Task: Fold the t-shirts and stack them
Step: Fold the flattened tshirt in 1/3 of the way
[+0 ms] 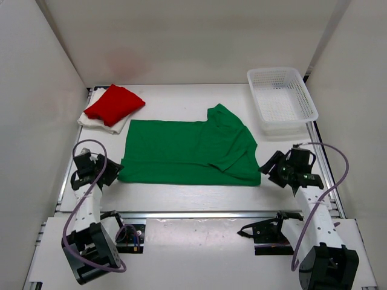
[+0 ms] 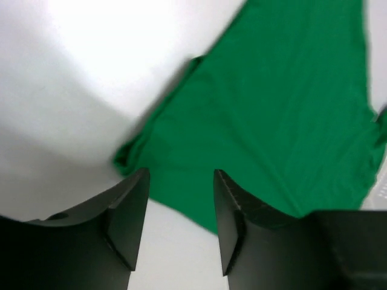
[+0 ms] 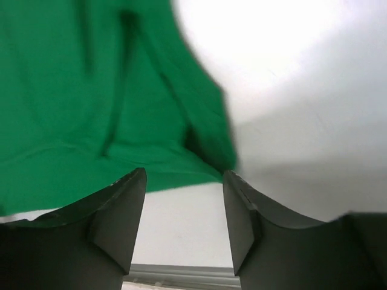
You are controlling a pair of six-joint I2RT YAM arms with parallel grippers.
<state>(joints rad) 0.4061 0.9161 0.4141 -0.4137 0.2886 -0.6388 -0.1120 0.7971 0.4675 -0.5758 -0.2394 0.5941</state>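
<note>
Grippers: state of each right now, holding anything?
Left gripper: open, holding nothing; the green t-shirt lies on the table just past its fingertips.
Right gripper: open, holding nothing.

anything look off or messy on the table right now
Mildly. The green t-shirt lies half folded, its right part doubled over at a slant, a flap poking past the far edge. The red t-shirt sits skewed on the white t-shirt.
</note>
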